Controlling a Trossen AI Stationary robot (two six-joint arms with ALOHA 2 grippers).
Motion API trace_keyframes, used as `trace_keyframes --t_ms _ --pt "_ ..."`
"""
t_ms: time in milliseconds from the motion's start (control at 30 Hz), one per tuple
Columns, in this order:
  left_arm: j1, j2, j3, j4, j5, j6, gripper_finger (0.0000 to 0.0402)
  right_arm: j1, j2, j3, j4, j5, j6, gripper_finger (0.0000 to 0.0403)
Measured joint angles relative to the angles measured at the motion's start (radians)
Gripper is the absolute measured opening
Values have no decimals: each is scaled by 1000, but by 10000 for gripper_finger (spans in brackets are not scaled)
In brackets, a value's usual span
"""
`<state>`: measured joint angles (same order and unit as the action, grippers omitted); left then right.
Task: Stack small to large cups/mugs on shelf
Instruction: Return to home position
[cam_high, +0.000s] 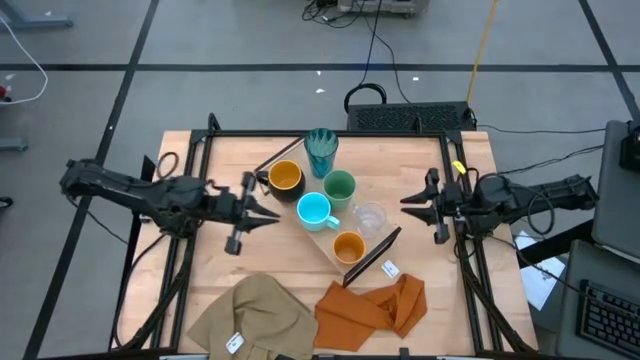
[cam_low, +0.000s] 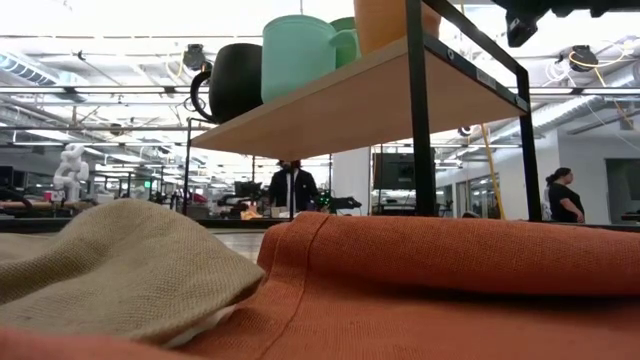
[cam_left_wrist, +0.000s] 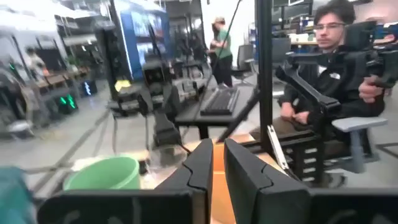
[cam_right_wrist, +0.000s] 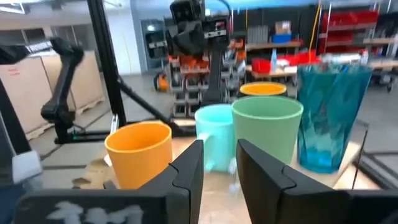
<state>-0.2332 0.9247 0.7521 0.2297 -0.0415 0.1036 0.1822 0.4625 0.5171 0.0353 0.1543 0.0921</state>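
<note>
Six cups are all up on the shelf, which sits slanted across the middle of the tabletop, one short end toward the far left corner and the other toward the near right corner. They're in two rows of three. Along the long edge facing the left arm you've got the dark mug with the orange inside at the far end, then the light-blue mug, then the orange cup at the near end. Along the other long edge there's the ribbed teal cup, the green cup and the clear tumbler. The left gripper hangs just off the shelf's left side near the dark mug, its fingers a narrow gap apart with nothing between them. The right gripper is off the other side near the tumbler, fingers apart a bit wider and also holding nothing. A tan cloth and an orange cloth lie bunched up along the tabletop's near edge.
</note>
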Motion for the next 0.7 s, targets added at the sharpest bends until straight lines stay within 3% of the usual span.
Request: trace_keyframes --t_ms 167,433,700 --pt "-44 -124 2 -161 -101 33 40 0 -46 -28 55 -1 -83 84" --pt "-50 -335 -14 -342 -69 64 40 0 -153 -28 -22 -1 -116 84" --pt "-50 -589 -130 -438 -144 14 40 0 -290 -29 -103 1 -132 84"
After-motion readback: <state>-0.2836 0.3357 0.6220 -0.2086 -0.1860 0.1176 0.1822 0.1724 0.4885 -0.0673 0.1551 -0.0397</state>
